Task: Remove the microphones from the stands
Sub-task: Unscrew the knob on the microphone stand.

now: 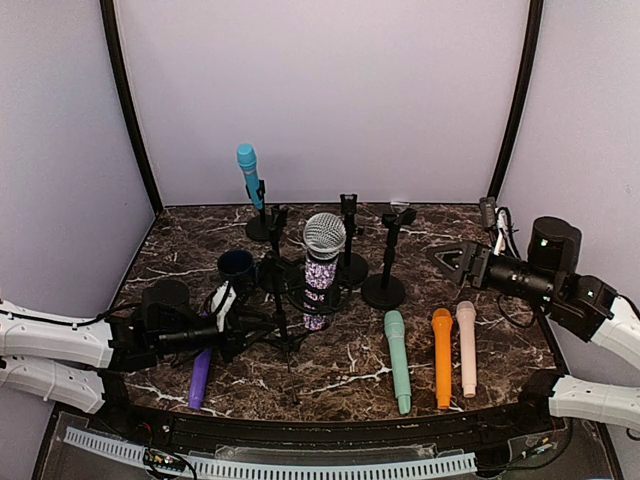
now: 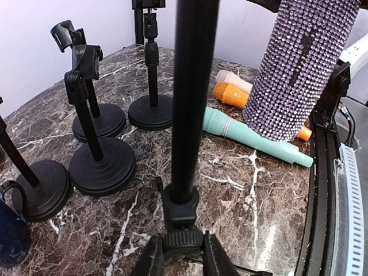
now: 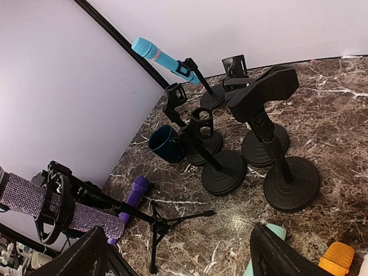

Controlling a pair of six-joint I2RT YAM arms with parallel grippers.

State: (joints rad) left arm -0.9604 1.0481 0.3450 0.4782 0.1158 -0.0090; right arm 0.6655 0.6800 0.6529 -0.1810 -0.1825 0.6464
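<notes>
The microphone [image 1: 322,262] has a silver mesh head and a glittery purple body. It sits upright in the black ring mount of a tripod stand [image 1: 280,322] at the table's middle. In the left wrist view its body [image 2: 305,63] hangs at the upper right beside the stand's pole [image 2: 192,86]. My left gripper [image 2: 184,259] is low at the tripod hub, both fingers pressed against the ribbed knob there; in the top view the left gripper [image 1: 248,332] is left of the stand. My right gripper [image 1: 445,258] hovers open at the right, well off the microphone [image 3: 86,219] and tripod [image 3: 155,221].
Several black round-base stands [image 1: 383,290] crowd behind the tripod, one holding a teal microphone [image 1: 248,165]. A dark blue mug [image 1: 236,265] stands at the left. A purple microphone [image 1: 200,378] lies front left; mint [image 1: 398,362], orange [image 1: 442,355] and pink [image 1: 466,345] ones lie front right.
</notes>
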